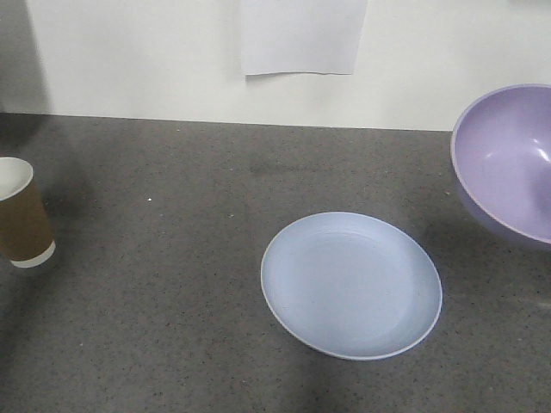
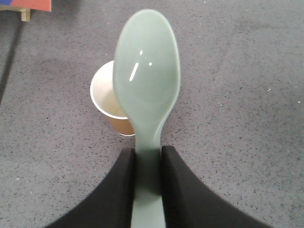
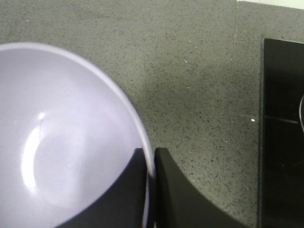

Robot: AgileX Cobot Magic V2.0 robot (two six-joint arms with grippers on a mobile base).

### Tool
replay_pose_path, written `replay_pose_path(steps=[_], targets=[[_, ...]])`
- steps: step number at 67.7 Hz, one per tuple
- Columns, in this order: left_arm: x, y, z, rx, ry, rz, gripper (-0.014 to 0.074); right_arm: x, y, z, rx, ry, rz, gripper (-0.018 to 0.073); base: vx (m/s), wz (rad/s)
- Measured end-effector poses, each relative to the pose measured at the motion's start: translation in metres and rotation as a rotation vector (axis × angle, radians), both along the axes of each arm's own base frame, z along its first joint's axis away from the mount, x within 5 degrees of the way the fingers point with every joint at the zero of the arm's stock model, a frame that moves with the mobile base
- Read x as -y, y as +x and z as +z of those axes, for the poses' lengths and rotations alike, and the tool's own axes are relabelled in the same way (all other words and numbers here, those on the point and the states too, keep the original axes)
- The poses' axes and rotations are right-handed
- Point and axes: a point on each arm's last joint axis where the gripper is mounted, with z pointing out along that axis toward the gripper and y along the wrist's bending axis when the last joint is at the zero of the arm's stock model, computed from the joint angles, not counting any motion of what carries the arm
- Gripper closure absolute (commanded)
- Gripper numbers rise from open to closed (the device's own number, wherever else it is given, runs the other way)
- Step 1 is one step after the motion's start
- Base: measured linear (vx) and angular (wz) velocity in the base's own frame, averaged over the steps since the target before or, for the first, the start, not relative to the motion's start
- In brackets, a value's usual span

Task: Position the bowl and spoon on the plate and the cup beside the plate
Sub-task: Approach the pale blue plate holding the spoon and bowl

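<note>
The pale blue plate (image 1: 351,285) lies flat on the grey table, right of centre. The lilac bowl (image 1: 508,159) hangs tilted in the air at the right edge, above and right of the plate. My right gripper (image 3: 152,156) is shut on the bowl (image 3: 61,142), pinching its rim with one finger inside and one outside. My left gripper (image 2: 147,154) is shut on the handle of the mint-green spoon (image 2: 146,80), scoop pointing away. The brown paper cup (image 1: 19,213) stands upright at the left edge; the cup (image 2: 110,102) shows below the spoon, partly hidden by it.
A white wall with a sheet of paper (image 1: 303,36) backs the table. A black panel (image 3: 281,133) lies on the table to the right of the bowl. A red-orange object (image 2: 26,5) sits at the far corner in the left wrist view.
</note>
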Motion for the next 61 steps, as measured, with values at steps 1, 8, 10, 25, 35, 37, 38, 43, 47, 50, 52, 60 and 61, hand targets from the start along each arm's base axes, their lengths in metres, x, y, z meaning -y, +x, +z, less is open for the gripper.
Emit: replay_pose_path(steps=[1,8,10,25,35,37,38,43,47,50,52,60,61], targets=[[0.0000,0.0000,0.0000,0.000,0.000,0.000,0.0603,0.0000,0.0000,0.0000,0.000,0.000,0.000,0.0566,0.03,0.10],[0.0000,0.0000,0.0000,0.000,0.000,0.000,0.0603,0.0000,0.0000,0.0000,0.000,0.000,0.000,0.0566,0.03,0.08],[0.0000,0.0000,0.0000,0.000,0.000,0.000,0.0603,0.0000,0.0000,0.0000,0.000,0.000,0.000,0.0566,0.02,0.06],[0.0000,0.0000,0.0000,0.000,0.000,0.000,0.0603,0.0000,0.0000,0.0000,0.000,0.000,0.000,0.0566,0.01,0.02],[0.0000,0.0000,0.0000,0.000,0.000,0.000,0.0603,0.0000,0.0000,0.0000,0.000,0.000,0.000,0.0566,0.00,0.00],[0.0000,0.0000,0.0000,0.000,0.000,0.000,0.0603,0.0000,0.0000,0.0000,0.000,0.000,0.000,0.0566,0.00,0.00],[0.0000,0.0000,0.0000,0.000,0.000,0.000,0.0603,0.0000,0.0000,0.0000,0.000,0.000,0.000,0.0566,0.00,0.00],[0.0000,0.0000,0.0000,0.000,0.000,0.000,0.0603,0.0000,0.0000,0.0000,0.000,0.000,0.000,0.0566,0.00,0.00],[0.0000,0.0000,0.0000,0.000,0.000,0.000,0.0603,0.0000,0.0000,0.0000,0.000,0.000,0.000,0.0566,0.00,0.00],[0.0000,0.0000,0.0000,0.000,0.000,0.000,0.0603,0.0000,0.0000,0.0000,0.000,0.000,0.000,0.0566,0.00,0.00],[0.0000,0.0000,0.0000,0.000,0.000,0.000,0.0603,0.0000,0.0000,0.0000,0.000,0.000,0.000,0.0566,0.00,0.00],[0.0000,0.0000,0.0000,0.000,0.000,0.000,0.0603,0.0000,0.0000,0.0000,0.000,0.000,0.000,0.0566,0.00,0.00],[0.0000,0.0000,0.0000,0.000,0.000,0.000,0.0603,0.0000,0.0000,0.0000,0.000,0.000,0.000,0.0566,0.00,0.00]])
